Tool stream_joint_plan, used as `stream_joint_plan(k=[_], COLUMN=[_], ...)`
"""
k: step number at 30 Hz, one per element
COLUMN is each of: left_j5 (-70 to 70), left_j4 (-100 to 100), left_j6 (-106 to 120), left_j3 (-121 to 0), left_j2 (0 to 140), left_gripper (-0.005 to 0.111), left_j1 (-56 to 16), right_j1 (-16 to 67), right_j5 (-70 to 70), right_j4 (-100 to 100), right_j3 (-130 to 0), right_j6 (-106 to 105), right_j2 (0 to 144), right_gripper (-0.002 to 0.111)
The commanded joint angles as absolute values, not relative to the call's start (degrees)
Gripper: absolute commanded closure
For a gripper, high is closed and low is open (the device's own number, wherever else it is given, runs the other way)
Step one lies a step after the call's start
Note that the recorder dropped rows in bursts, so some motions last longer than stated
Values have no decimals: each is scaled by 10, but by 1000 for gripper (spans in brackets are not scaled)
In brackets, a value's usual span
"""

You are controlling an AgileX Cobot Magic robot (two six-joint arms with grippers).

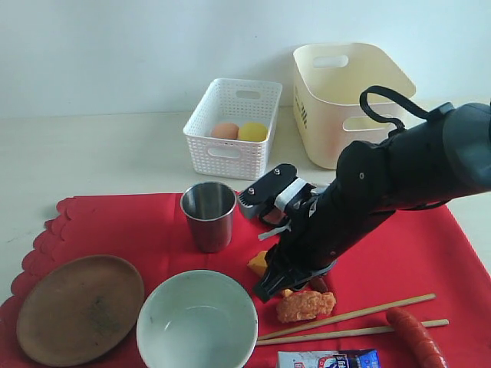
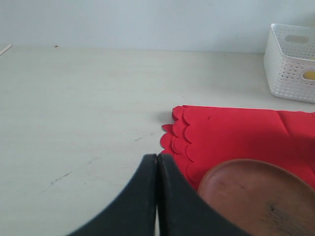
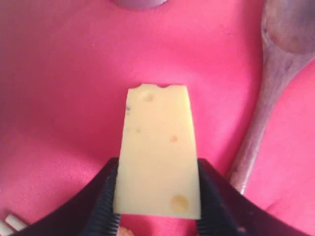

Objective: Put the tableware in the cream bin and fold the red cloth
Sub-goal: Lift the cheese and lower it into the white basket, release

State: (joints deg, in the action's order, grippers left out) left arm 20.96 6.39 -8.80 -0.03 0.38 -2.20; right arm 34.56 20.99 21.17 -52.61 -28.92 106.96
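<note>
Between the two black jaws of the right claw (image 3: 157,196), a pale yellow cheese wedge (image 3: 157,152) with small holes is pinched, and both pads are pressed against its sides. Under this claw the red cloth (image 3: 59,73) is spread flat. Just to one side of the claw, a dark wooden spoon (image 3: 275,73) is laid on the cloth, apart from the cheese. Beyond the wedge's far end, the steel cup (image 1: 208,215) is stood upright on the cloth.

Near the claw's tips, the pale bowl (image 1: 196,322) and a crumbed orange food piece (image 1: 305,305) are seen. The two light chopsticks (image 1: 353,314) are laid side by side just past that piece. Well behind the right arm and off the cloth, the cream bin (image 1: 330,130) is stood, with a white perforated basket (image 1: 222,153) beside it.

The jaws of the left claw (image 2: 157,160) are pressed together with nothing between them. Just beside its tips, a scalloped corner of the cloth and the brown wooden plate (image 2: 256,196) are seen.
</note>
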Motion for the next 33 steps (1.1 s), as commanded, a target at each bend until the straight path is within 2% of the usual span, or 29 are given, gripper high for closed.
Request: stream_joint_plan(k=[1, 19, 33], left_j5=[204, 204, 204], left_j4=[64, 64, 64], left_j6=[-90, -90, -90], left_j3=[0, 0, 0], left_j2=[0, 0, 0], left_gripper=[107, 107, 107], left_j1=[-20, -20, -20], right_j1=[347, 346, 346], right_j5=[201, 218, 241], right_j4=[211, 197, 180], right_j3=[-524, -530, -678], right_j6=[-293, -291, -274], right_j2=[1063, 908, 905], right_gripper=[108, 108, 108])
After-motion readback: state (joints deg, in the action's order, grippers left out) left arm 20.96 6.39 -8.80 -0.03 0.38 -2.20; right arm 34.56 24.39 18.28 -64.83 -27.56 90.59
